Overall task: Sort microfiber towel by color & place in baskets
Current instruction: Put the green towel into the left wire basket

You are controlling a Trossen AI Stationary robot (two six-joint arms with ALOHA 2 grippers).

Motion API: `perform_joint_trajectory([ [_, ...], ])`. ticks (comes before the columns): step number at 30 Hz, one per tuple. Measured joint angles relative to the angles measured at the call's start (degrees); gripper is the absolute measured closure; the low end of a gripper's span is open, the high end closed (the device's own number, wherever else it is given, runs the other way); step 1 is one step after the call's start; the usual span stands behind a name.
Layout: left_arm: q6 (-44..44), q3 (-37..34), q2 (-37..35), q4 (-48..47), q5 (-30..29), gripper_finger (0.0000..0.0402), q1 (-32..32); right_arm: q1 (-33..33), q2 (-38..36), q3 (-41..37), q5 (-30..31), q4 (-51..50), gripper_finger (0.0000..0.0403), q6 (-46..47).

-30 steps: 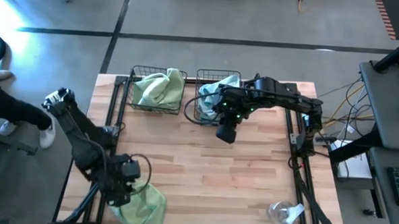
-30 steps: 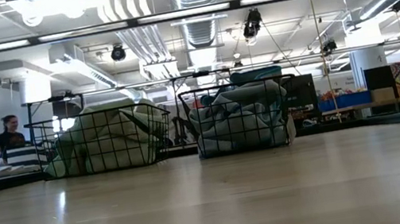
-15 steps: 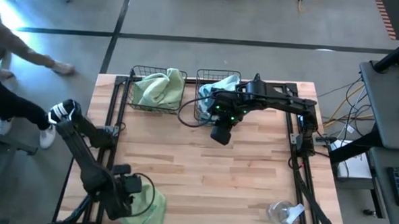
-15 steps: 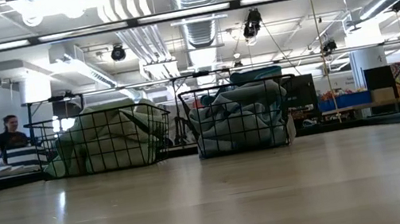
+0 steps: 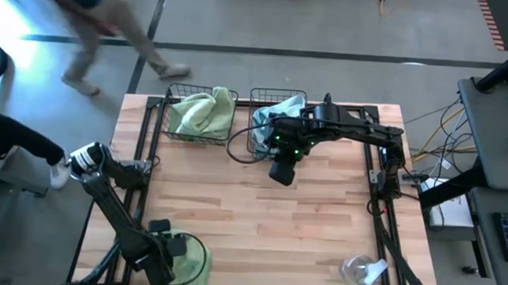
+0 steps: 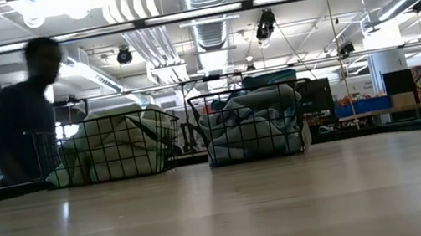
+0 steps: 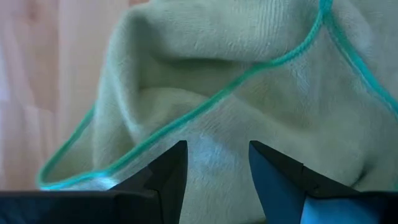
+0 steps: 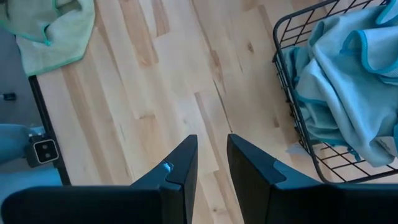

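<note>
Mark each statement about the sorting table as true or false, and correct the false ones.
1. The left basket holds green towels. True.
2. The right gripper grips a blue towel. False: it holds nothing, above bare wood.
3. A loose green towel lies at the table's near-left corner, under the left gripper. True.
4. The right basket is empty. False: it holds blue-grey towels.

Clear plastic item (image 5: pixel 362 269); 1 blurred person (image 6: pixel 23 114) passing
</note>
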Motion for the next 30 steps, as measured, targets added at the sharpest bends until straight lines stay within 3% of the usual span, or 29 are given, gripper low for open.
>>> perform_joint_trajectory([
  [18, 0.02, 0.33, 9.89, 3.27, 1.44, 0.0246, -0.08, -0.01, 0.00, 0.00, -0.05, 0.00, 0.0321, -0.60],
  [30, -0.22, 0.26, 11.04, 3.35, 1.25, 0.0247, -0.12, -0.01, 0.00, -0.02, -0.03, 0.00, 0.0321, -0.64],
])
